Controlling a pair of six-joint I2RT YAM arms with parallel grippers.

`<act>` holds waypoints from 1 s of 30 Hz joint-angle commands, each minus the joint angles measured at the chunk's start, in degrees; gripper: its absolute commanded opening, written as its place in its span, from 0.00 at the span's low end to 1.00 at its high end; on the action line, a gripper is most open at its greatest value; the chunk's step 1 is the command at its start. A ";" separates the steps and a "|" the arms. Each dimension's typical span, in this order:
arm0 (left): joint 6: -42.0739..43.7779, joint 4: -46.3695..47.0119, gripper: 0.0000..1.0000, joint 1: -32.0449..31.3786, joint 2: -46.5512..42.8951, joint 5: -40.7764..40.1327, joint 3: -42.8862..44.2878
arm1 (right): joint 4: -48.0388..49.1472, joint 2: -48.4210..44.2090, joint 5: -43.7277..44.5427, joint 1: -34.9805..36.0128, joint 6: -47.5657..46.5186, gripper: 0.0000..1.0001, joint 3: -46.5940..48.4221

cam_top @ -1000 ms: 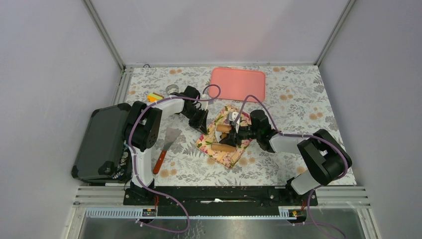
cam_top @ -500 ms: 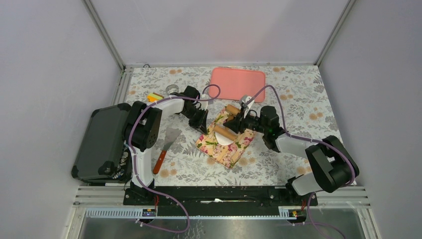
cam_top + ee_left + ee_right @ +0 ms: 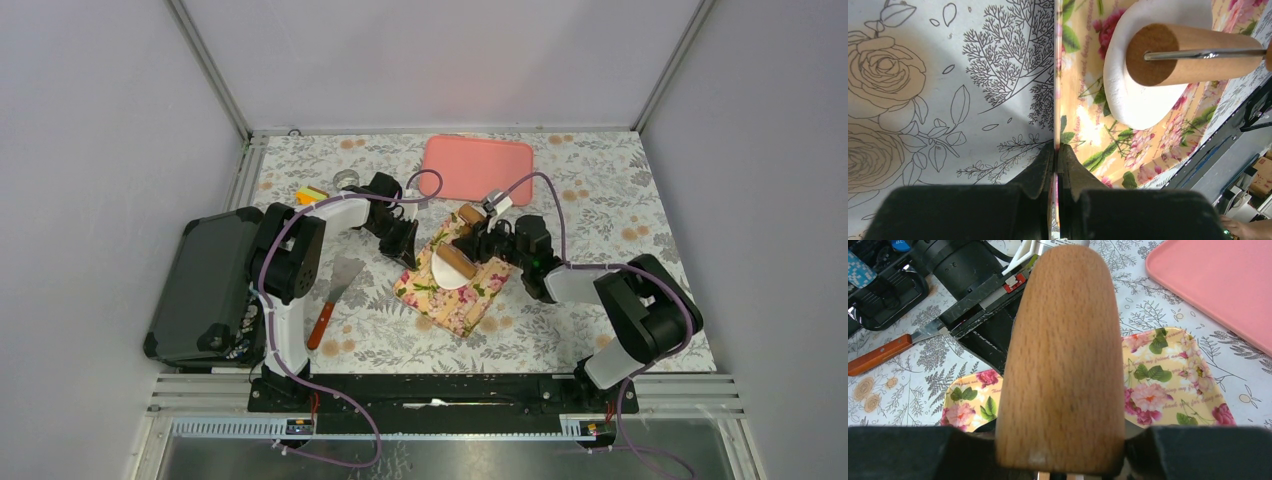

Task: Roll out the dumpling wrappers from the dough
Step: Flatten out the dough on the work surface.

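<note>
While our left gripper (image 3: 1056, 150) pinches the tray (image 3: 1083, 130) by its edge, our right gripper (image 3: 1060, 447) clamps the pin (image 3: 1063, 350). Its long axis points toward the left gripper, over the dough (image 3: 1133, 102).

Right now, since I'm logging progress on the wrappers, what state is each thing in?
dough: flattened oval sheet on the floral tray
rolling pin: held across the dough
floral tray: one edge clamped
left gripper: shut on floral tray
right gripper: shut on rolling pin
</note>
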 commanded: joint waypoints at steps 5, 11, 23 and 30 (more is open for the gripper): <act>1.02 -1.35 0.00 0.65 2.38 -6.72 -1.74 | -12.37 2.72 2.41 3.29 -4.31 0.00 -2.33; 0.80 -1.25 0.00 0.82 2.30 -6.74 -1.97 | -14.16 3.98 0.00 4.29 -5.23 0.00 -3.45; 0.73 -1.19 0.00 1.00 2.40 -6.58 -1.81 | -19.03 4.31 -4.47 4.94 -8.00 0.00 -4.00; 0.71 -1.19 0.00 1.09 2.38 -6.57 -1.85 | -17.37 2.92 -11.00 5.05 -8.78 0.00 -6.12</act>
